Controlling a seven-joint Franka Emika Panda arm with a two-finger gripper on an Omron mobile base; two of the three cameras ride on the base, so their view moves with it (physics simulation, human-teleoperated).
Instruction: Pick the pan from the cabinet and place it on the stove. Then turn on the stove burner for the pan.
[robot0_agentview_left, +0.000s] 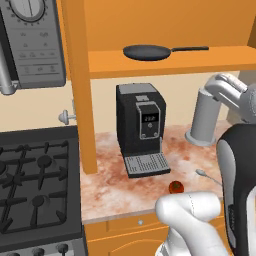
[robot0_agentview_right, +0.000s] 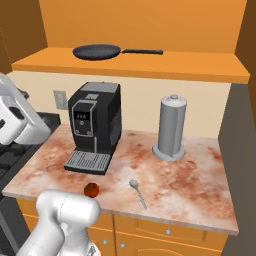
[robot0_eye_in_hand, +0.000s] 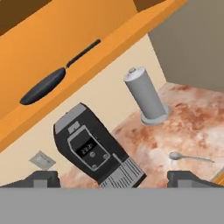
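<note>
One pan on the open cabinet shelf, up and to the left of the jaws, well apart, above the coffee machine on the worktop. Long handle running along the shelf, away from the stove. Jaws spread wide, pinching nothing.

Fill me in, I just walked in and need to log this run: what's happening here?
The white robot arm is handling nothing yet. Its gripper is open and empty, looking across the marbled counter toward the open orange cabinet shelf. The round dark grey frying pan lies on that shelf, above the black coffee machine. The black gas stove to the left has bare grates. A grey canister, a spoon and a small red fruit sit on the counter.
</note>
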